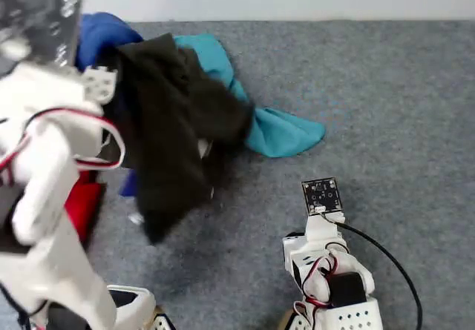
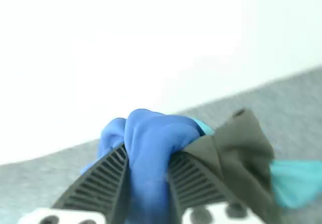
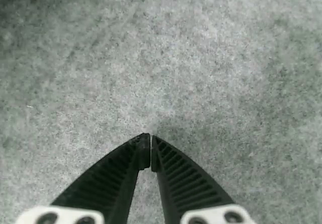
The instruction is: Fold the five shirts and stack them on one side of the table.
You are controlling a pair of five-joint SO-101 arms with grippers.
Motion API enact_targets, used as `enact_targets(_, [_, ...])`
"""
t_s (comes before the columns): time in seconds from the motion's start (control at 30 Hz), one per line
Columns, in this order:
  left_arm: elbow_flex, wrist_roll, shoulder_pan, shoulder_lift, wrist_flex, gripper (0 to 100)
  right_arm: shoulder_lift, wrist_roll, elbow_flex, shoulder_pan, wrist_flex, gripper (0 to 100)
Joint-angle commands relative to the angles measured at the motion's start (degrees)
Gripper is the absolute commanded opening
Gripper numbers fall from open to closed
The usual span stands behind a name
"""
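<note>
My left gripper [image 2: 148, 156] is shut on a bunched blue shirt [image 2: 151, 133], held up off the table at the far left. A black shirt [image 1: 171, 130] hangs from the same bundle and drapes down over the grey table; it also shows beside the fingers [image 2: 236, 143]. A teal shirt [image 1: 282, 133] lies crumpled partly under the black one, its free end pointing right. A red shirt [image 1: 83, 200] lies under the left arm. My right gripper [image 3: 151, 139] is shut with nothing in it, just above bare table near the front edge.
The grey carpeted table [image 1: 386, 93] stretches open across its right half and back right. The right arm [image 1: 326, 271] with its cable sits at the front middle. The big white left arm [image 1: 44, 196] covers the front left corner.
</note>
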Motion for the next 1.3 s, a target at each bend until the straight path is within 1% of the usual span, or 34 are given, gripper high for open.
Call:
enact_targets(0.0, [-4.5, 0.2, -6.6, -3.1, -2.5, 1, 0.1, 0.6, 1.0, 0.3, 0.4, 1.0])
enact_targets(0.13, [-4.7, -0.2, -18.8, -3.2, -4.3, 1, 0.1, 0.6, 1.0, 0.3, 0.4, 1.0])
enact_targets(0.23, [-3.1, -2.6, -26.5, -3.1, -6.6, 1, 0.1, 0.6, 1.0, 0.3, 0.4, 1.0])
enact_targets(0.33, [1.2, -4.1, -32.4, -3.1, -11.5, 1, 0.1, 0.6, 1.0, 0.3, 0.4, 1.0])
enact_targets(0.53, [8.1, -3.8, -45.5, -3.2, -24.0, 1, 0.1, 0.6, 1.0, 0.3, 0.4, 1.0])
enact_targets(0.63, [13.1, -3.8, -49.8, -3.2, -28.6, 1, 0.1, 0.6, 1.0, 0.3, 0.4, 1.0])
enact_targets(0.73, [19.5, -4.0, -52.7, -3.2, -31.9, 1, 0.1, 0.6, 1.0, 0.3, 0.4, 1.0])
enact_targets(0.83, [28.0, -4.2, -53.7, -3.2, -35.0, 1, 0.1, 0.6, 1.0, 0.3, 0.4, 1.0])
enact_targets(0.9, [33.1, -7.4, -53.9, -3.5, -36.0, 2, 0.1, 0.6, 1.0, 0.3, 0.4, 1.0])
enact_targets(0.97, [35.9, -13.2, -53.7, -3.7, -35.3, 2, 0.1, 0.6, 1.0, 0.3, 0.4, 1.0])
enact_targets(1.03, [36.2, -17.1, -53.9, -3.6, -33.6, 6, 0.1, 0.6, 1.0, 0.3, 0.4, 1.0])
enact_targets(1.2, [36.1, -17.6, -53.5, -3.7, -28.6, 23, 0.1, 0.6, 1.0, 0.3, 0.4, 1.0])
enact_targets(1.27, [36.0, -17.7, -52.7, -3.8, -26.3, 26, 0.1, 0.6, 1.0, 0.3, 0.4, 1.0])
